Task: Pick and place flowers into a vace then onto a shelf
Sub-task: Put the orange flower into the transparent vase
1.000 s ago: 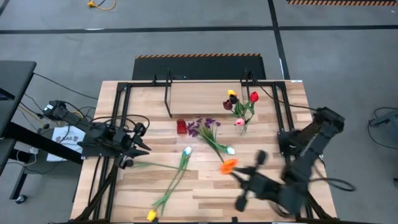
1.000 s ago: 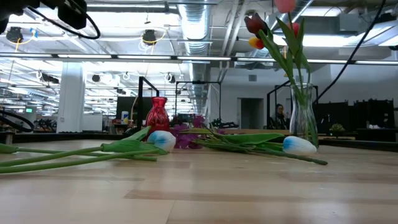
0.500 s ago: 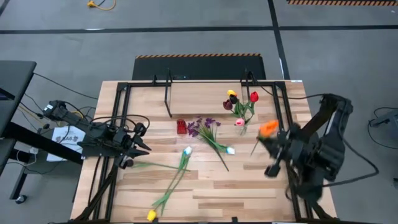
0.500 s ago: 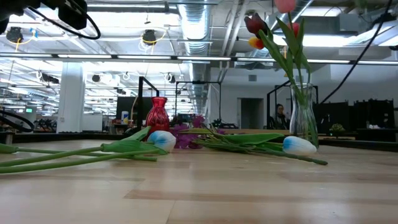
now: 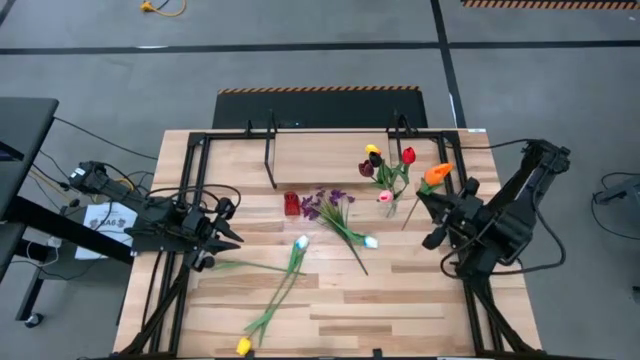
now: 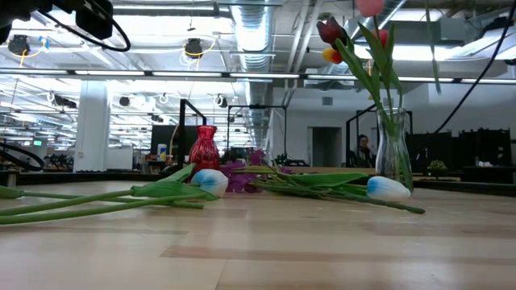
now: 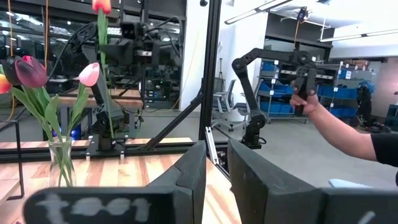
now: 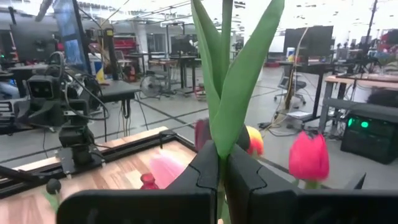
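Observation:
My right gripper [image 5: 428,203] is shut on an orange tulip [image 5: 437,173] and holds it over the table's right side, just right of the glass vase [image 5: 390,206]. The vase holds red, yellow, maroon and pink tulips [image 6: 332,32]. The left wrist view shows the orange tulip [image 7: 101,5] blossom up, on a long stem. A purple sprig [image 5: 325,203], two white tulips [image 5: 301,243] and a yellow tulip [image 5: 243,346] lie flat on the table. The shelf [image 5: 320,155] stands at the far side. My left gripper [image 5: 235,230] waits at the left edge, narrowly open with nothing between its fingers. My right gripper pinches the orange tulip's stem [image 8: 219,149] between its two fingers, just below where the leaves [image 8: 239,68] spread. The fingers come level from the table's right side and lie across the stem. The tulip stands roughly upright, blossom up, clear of the table.
A small red vase [image 5: 291,203] stands left of the purple sprig. Black frame bars [image 5: 195,190] run along the table's left and right sides. A person's arm [image 7: 336,124] shows in the room beyond the table.
My right gripper has carried the orange tulip from near the table's near edge toward the far edge and right, up beside the glass vase. It has turned a little on the way. The tulip still stands blossom up.

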You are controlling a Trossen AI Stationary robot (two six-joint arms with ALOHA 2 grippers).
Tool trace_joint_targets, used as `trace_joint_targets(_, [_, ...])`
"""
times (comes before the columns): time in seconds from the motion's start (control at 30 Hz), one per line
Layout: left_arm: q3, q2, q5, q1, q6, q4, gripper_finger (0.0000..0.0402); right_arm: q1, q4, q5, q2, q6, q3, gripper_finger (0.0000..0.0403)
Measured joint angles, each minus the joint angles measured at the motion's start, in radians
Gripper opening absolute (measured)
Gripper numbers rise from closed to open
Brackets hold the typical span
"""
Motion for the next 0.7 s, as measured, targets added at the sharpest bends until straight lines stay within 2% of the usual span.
trace_joint_targets(0.23, [0.000,0.000,-0.003,0.000,0.000,-0.008,0.0056,-0.015,0.039,0.002,-0.091,-0.012,-0.104,0.0000])
trace_joint_targets(0.7, [0.000,0.000,-0.009,0.000,0.000,-0.009,0.0056,-0.124,0.028,0.004,-0.170,-0.068,-0.115,0.0000])
